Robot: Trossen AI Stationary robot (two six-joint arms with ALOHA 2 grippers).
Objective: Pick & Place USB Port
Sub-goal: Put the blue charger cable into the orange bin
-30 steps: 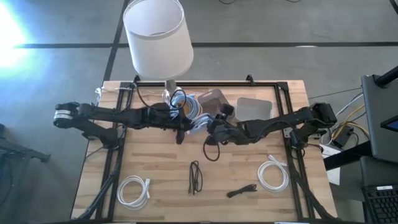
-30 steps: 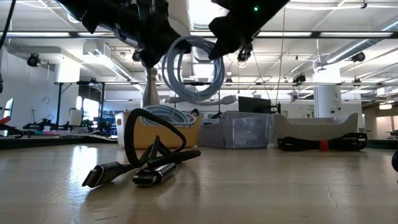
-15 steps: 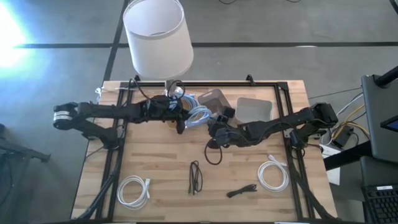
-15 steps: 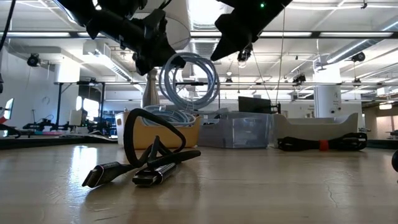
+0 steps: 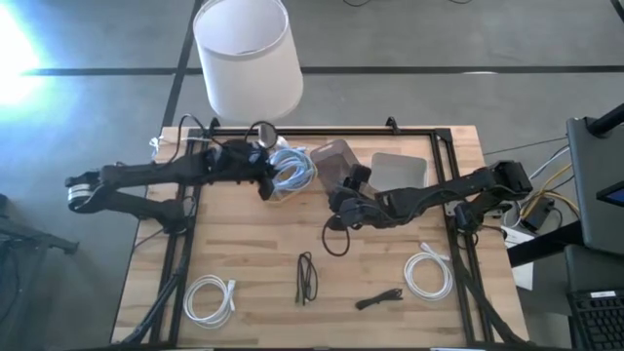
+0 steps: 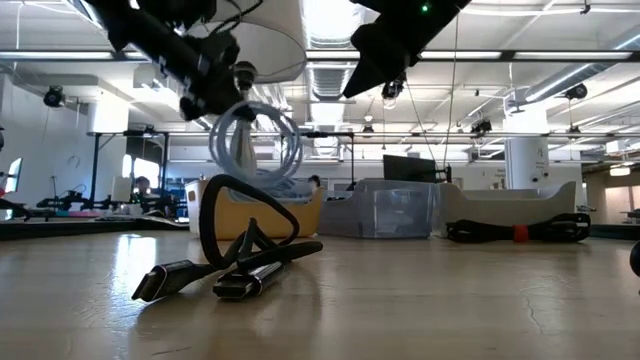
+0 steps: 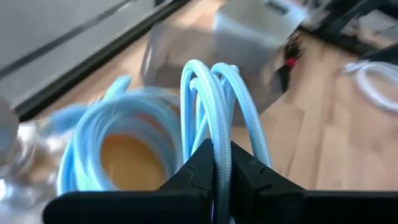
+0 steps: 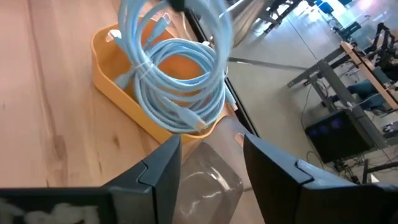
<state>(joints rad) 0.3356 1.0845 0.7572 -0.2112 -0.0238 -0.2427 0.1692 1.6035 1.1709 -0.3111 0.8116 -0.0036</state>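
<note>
My left gripper (image 5: 265,177) is shut on a coil of light blue cable (image 5: 290,174), which hangs above a yellow bin (image 6: 305,214) at the table's far middle; the coil also shows in the low view (image 6: 255,145). A second light blue coil (image 8: 180,87) lies in the bin (image 8: 102,57). My right gripper (image 5: 343,197) is open and empty, to the right of the bin and above the table; its fingers stand apart in its wrist view (image 8: 211,180). My left gripper pinches the top of the coil (image 7: 214,146), several turns of cable together, between its two fingers. The coil hangs below the fingers (image 6: 222,92), lifted clear, its loops upright over the bin.
A lamp with a white shade (image 5: 246,54) stands at the far edge. Clear containers (image 5: 336,156) and a grey open one sit right of the bin. Black cables (image 5: 307,278) (image 5: 380,297) and white coils (image 5: 210,297) (image 5: 429,273) lie on the near half.
My left gripper has carried the blue coil away from my right gripper, toward the table's left and far edge and downward, until it hangs over the yellow bin. The coil stays gripped and swings with it.
</note>
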